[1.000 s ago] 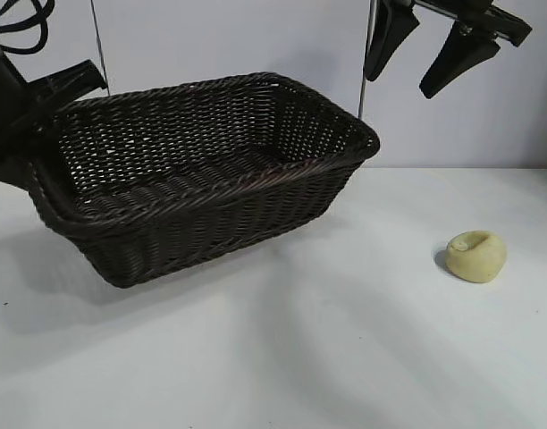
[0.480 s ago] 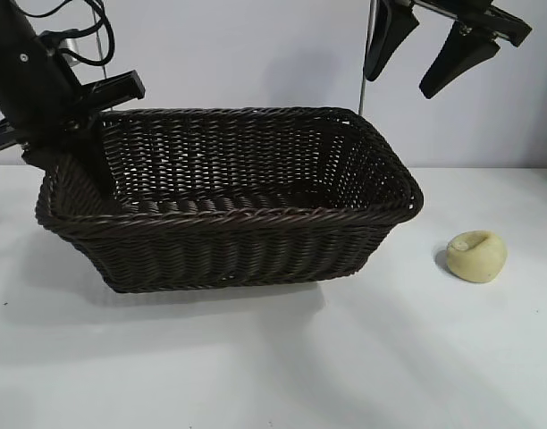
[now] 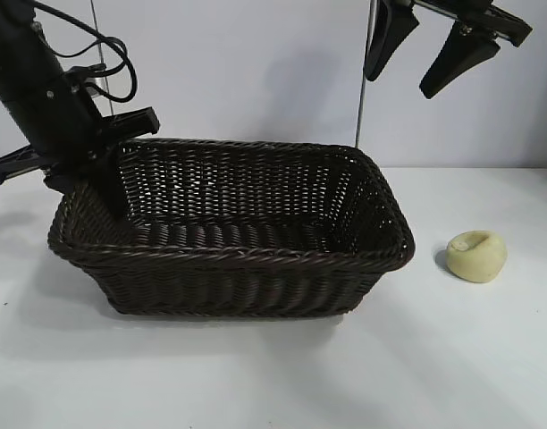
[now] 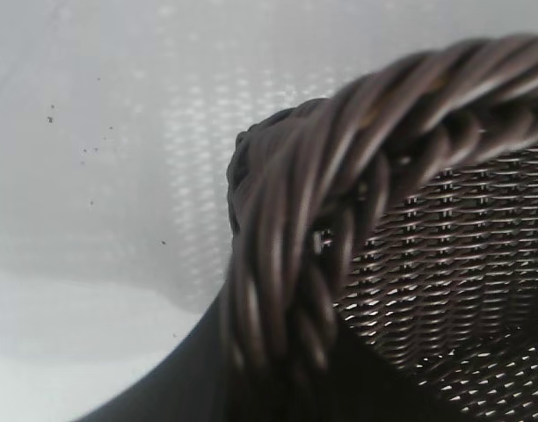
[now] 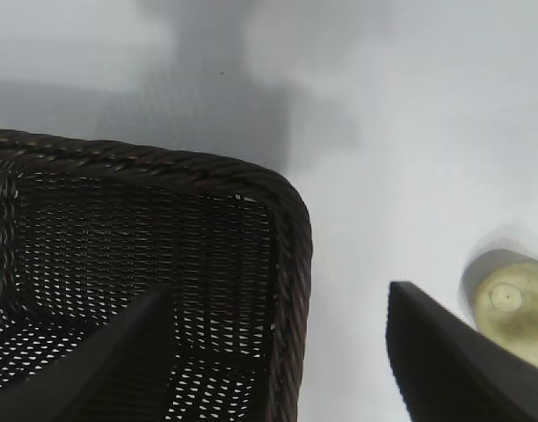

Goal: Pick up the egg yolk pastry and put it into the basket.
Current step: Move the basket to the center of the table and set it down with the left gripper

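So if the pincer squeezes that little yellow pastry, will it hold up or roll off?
The egg yolk pastry already has a dented top, so it probably squashes easily. Its rounded sides might let it slip; its matte surface should help grip.

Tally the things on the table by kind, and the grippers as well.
Baskets: 1, the basket, its rim gripped by the left gripper.
Pastries: 1, the egg yolk pastry, on the table beside the basket.
Grippers: 2, the right gripper open, high above the pastry.
Total: 4
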